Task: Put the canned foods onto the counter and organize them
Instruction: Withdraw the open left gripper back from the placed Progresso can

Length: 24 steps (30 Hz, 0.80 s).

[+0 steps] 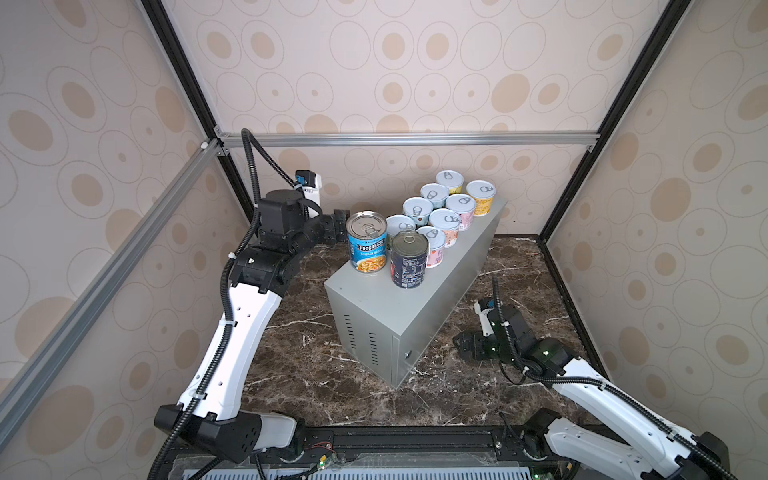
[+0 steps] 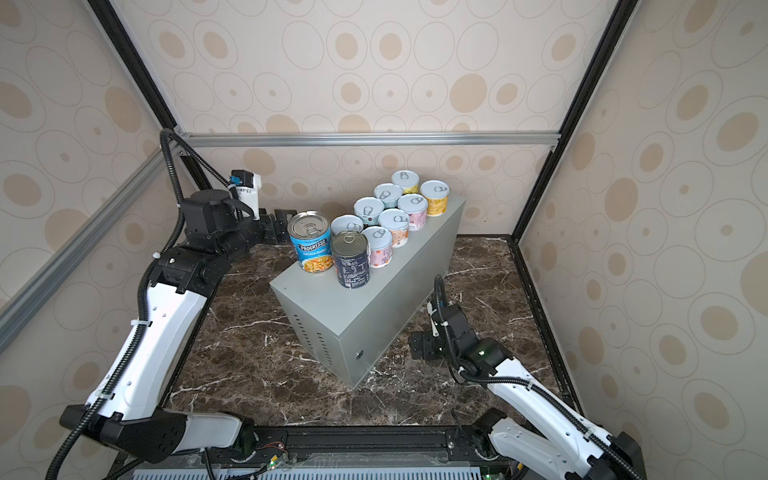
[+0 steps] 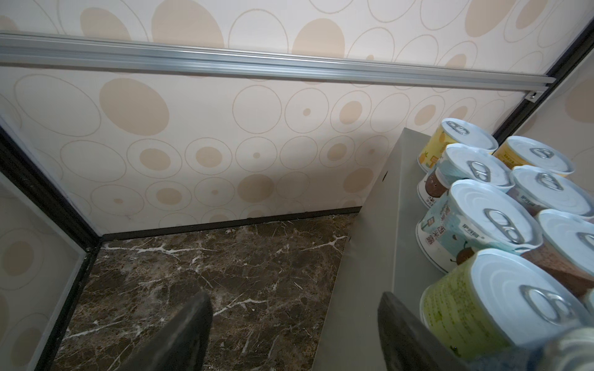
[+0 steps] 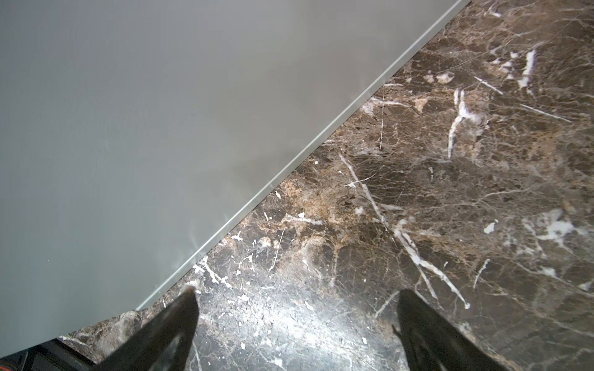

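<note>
All the canned foods stand on the counter (image 1: 365, 291) (image 2: 316, 303), a tall grey metal box with vent slots. The blue Progresso can (image 1: 367, 243) (image 2: 311, 243) and the dark navy can (image 1: 409, 261) (image 2: 350, 261) are at the near end. Several short pastel cans (image 1: 444, 220) (image 2: 394, 226) fill two rows behind them. My left gripper (image 1: 338, 226) (image 2: 278, 226) (image 3: 294, 298) is open and empty, just left of the Progresso can. A green short can (image 3: 482, 305) sits beside one finger. My right gripper (image 1: 459, 347) (image 2: 413, 345) (image 4: 297, 295) hangs open and empty, low beside the counter's right wall (image 4: 128, 128).
The dark brown marble floor (image 1: 299, 365) (image 4: 418, 192) surrounds the counter. Patterned walls with aluminium rails (image 1: 407, 139) close in the back and both sides. One right fingertip (image 4: 189, 295) is close to the counter's bottom edge.
</note>
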Motion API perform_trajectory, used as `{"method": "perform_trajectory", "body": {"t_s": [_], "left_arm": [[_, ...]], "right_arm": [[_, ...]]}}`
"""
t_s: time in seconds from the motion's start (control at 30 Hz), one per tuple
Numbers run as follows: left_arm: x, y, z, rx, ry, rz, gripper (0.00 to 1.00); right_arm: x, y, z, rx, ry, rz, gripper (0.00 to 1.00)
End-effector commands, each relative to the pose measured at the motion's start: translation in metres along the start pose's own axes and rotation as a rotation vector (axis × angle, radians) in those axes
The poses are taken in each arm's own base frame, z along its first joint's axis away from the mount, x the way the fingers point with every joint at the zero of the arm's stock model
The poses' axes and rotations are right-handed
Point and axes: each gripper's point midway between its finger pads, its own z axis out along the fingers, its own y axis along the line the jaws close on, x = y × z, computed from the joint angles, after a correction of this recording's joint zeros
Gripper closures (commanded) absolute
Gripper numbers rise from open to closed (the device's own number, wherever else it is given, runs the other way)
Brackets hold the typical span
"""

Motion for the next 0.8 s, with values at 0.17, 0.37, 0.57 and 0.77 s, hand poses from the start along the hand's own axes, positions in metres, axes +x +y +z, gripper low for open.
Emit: {"method": "perform_trajectory", "body": {"t_s": [0.17, 0.37, 0.57, 0.77], "left_arm": [[-0.020, -0.020, -0.007, 0.118, -0.068, 0.023, 0.21], [-0.014, -0.023, -0.007, 0.136, -0.056, 0.025, 0.22], [-0.008, -0.024, -0.008, 0.150, -0.050, 0.016, 0.23], [-0.003, -0.027, -0.010, 0.170, -0.047, 0.006, 0.24]], "right_arm": [[0.002, 0.002, 0.005, -0.009, 0.007, -0.025, 0.01], [0.001, 0.004, 0.007, -0.015, 0.012, -0.024, 0.01], [0.001, 0.004, 0.008, -0.015, 0.012, -0.023, 0.01], [0.002, 0.004, 0.008, -0.014, 0.017, -0.026, 0.01]]}}
